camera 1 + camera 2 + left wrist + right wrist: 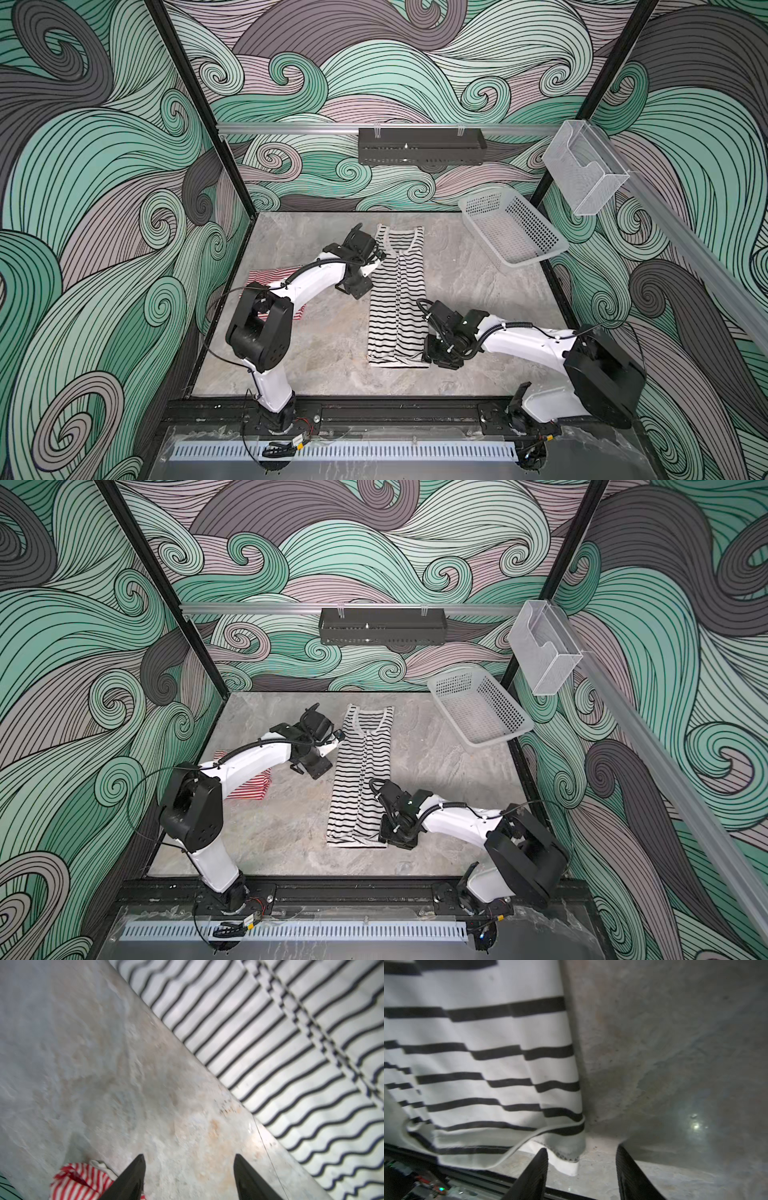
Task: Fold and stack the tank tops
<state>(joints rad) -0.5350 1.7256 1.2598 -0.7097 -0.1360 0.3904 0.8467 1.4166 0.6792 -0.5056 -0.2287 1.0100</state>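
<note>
Cotton in thin black stripes on white, the black-striped tank top (397, 299) lies flat in the middle of the counter (324, 340). Its two long sides are turned in to make a narrow strip, with the straps toward the back wall and the hem toward the arm bases. That looks like the lengthwise fold done and a crosswise fold still to come.

The left arm (307, 282) reaches to the strap end, on the left of this top. Its left jaws are spread over bare counter with nothing between them. The right arm (523, 340) sits low at the hem's right corner. In the right wrist view the right jaws are likewise spread, and the hem corner lies just ahead of them, unpinched. One arm at each end suits lifting one end over the other.

The red-striped tank top (249, 787) sits well to the left of the black-striped one, already folded small and partly under the left arm. It is likely the base of the stack.

Beyond the top's right side a white basket (515, 232) leans empty in the far corner. The counter is mottled grey stone, slightly glossy and bare. Swirling green, grey and mauve wave walls (374, 83) enclose it, with a dark tray (419, 145) on the rear rail.
</note>
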